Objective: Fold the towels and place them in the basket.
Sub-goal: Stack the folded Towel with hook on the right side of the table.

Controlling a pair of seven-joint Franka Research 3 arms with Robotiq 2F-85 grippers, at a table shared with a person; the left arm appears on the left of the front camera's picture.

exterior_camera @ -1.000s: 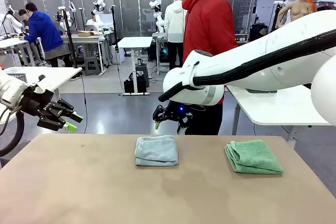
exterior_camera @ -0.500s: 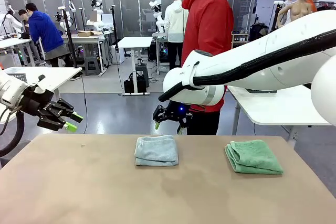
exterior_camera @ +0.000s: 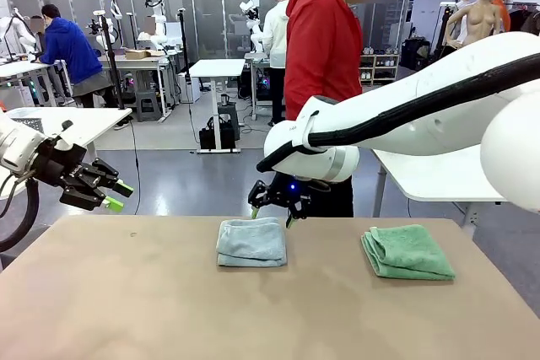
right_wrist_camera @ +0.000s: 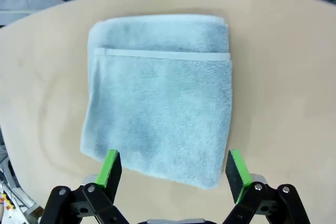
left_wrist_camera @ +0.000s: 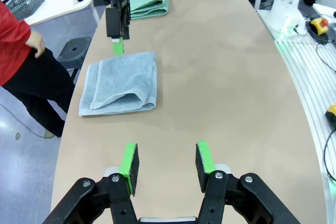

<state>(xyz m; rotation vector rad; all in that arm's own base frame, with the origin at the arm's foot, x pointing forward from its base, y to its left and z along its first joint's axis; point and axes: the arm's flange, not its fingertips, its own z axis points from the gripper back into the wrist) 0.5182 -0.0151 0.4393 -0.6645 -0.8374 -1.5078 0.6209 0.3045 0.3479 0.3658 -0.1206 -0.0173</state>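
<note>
With my right gripper (exterior_camera: 271, 213) spread wide above the far edge of the folded blue towel (exterior_camera: 251, 242) at table centre, I should descend squarely, straddle all layers, then pinch firmly so no layer slips free.

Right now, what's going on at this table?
Two folded towels lie on the table: a blue-grey towel mid-table and a green towel to its right. The right gripper hangs open just above the blue-grey towel's far edge, holding nothing. The left gripper waits open off the left side. A person in red stands behind.
</note>
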